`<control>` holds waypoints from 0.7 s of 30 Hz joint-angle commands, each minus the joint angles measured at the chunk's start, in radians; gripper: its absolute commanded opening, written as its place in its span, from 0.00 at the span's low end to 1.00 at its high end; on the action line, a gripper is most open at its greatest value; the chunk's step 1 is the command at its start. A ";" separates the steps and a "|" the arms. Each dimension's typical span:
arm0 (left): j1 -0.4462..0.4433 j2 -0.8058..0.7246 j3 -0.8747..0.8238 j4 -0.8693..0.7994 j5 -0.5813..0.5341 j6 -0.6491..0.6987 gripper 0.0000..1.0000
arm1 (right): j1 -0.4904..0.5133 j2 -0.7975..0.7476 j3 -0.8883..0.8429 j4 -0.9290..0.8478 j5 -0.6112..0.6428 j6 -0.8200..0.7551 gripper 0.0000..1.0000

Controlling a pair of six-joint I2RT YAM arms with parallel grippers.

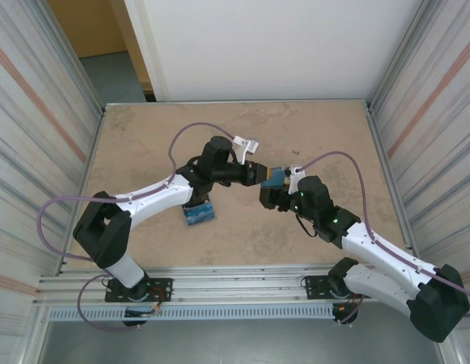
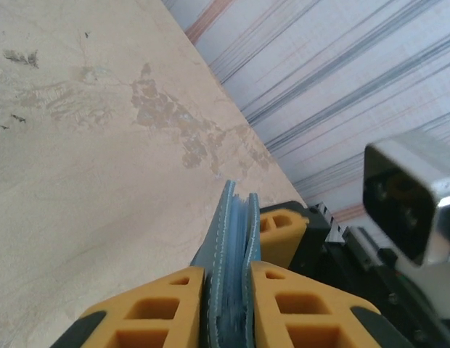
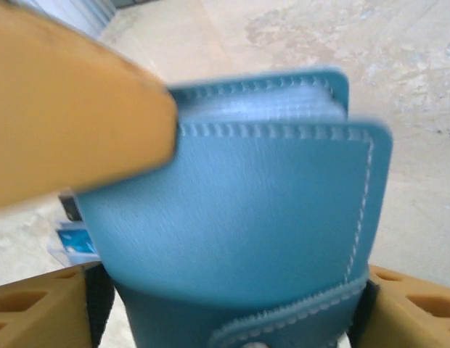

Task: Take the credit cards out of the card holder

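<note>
Right up in the right wrist cam is the card holder (image 3: 239,225): steel-blue, stitched edges, tab at the bottom, held up in the air over the middle of the worktop. Biggest stuff first: ribbed grey side walls (image 1: 38,98) with orange stripes, a white panel (image 1: 273,45) past the far edge, then the beige worktop (image 1: 311,129), mottled with darker stains. The left gripper (image 2: 226,290) is clamped tight on the holder. The right gripper (image 3: 225,310) has its jaws spread either side of it, not pinching. The credit cards (image 1: 198,213) are a small overlapping row, blue and dark, well in from the near edge, left of middle.
</note>
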 commanded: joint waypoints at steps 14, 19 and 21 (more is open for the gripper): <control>0.161 -0.274 0.007 -0.108 0.302 0.162 0.00 | -0.226 -0.034 0.110 0.047 -0.703 -0.014 1.00; 0.179 -0.295 -0.007 -0.102 0.326 0.127 0.00 | -0.168 0.002 0.132 0.062 -0.697 -0.048 0.94; 0.180 -0.289 -0.009 -0.090 0.334 0.107 0.00 | -0.135 0.020 0.149 0.045 -0.657 -0.075 0.92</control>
